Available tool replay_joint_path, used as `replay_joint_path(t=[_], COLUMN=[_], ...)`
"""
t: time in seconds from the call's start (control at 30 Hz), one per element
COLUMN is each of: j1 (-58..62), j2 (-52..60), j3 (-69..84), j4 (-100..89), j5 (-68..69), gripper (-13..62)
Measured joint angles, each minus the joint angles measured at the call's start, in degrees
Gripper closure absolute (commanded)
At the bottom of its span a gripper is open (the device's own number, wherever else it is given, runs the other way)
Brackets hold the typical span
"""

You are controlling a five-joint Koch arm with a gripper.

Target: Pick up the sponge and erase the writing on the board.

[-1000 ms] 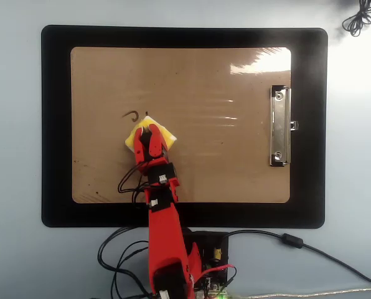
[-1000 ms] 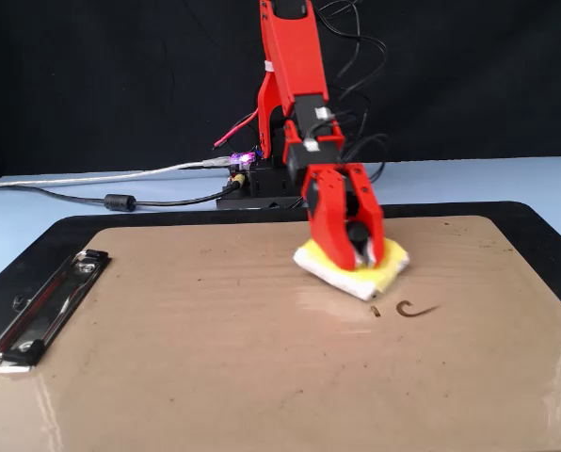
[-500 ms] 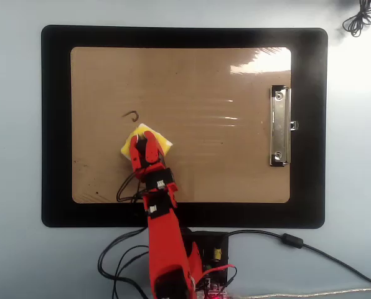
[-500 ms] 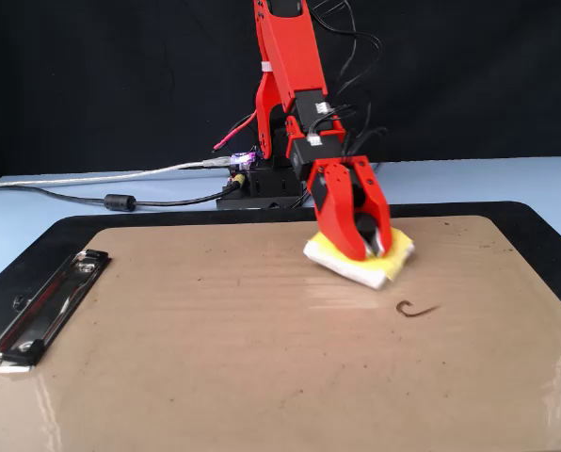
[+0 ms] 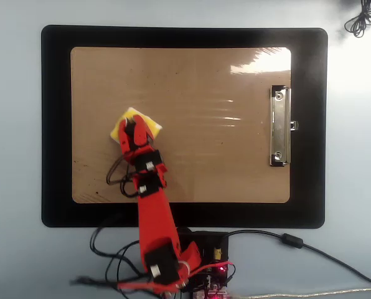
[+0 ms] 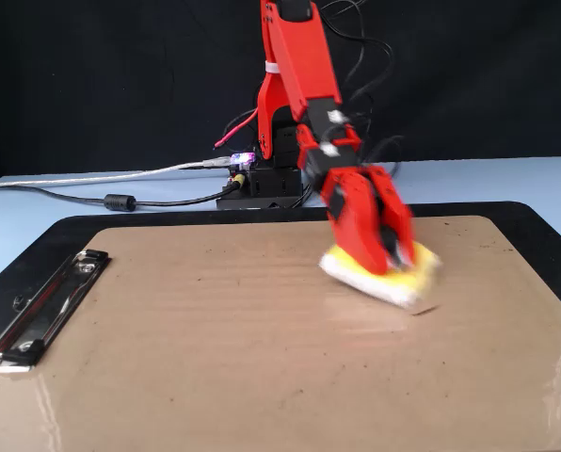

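Gripper point(image 5: 131, 128) has its jaws pinching the sponge point(image 5: 149, 126), which is pressed on the board point(image 5: 198, 81) left of centre in the overhead view. No writing visible on bare surface; erasing appears largely complete, though motion blur limits certainty

The arm point(image 5: 153, 215) is showing as bright red plastic links with black motor blocks between them, small white labels sitting on the blocks in both views. Thin black cables are looping beside the wrist and around the black base point(image 5: 204, 249) at the bottom of the overhead view. A small red light is glowing on the base's circuit board. The gripper point(image 6: 375, 247) is wearing the same red, blurred in the fixed view.
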Motion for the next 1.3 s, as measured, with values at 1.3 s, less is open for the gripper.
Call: replay_joint_path(t=[1.3], j1=[-28.48], j2=[7.29], j3=[3.43], j4=[6.86], j5=[-25.66], gripper=[57.4])
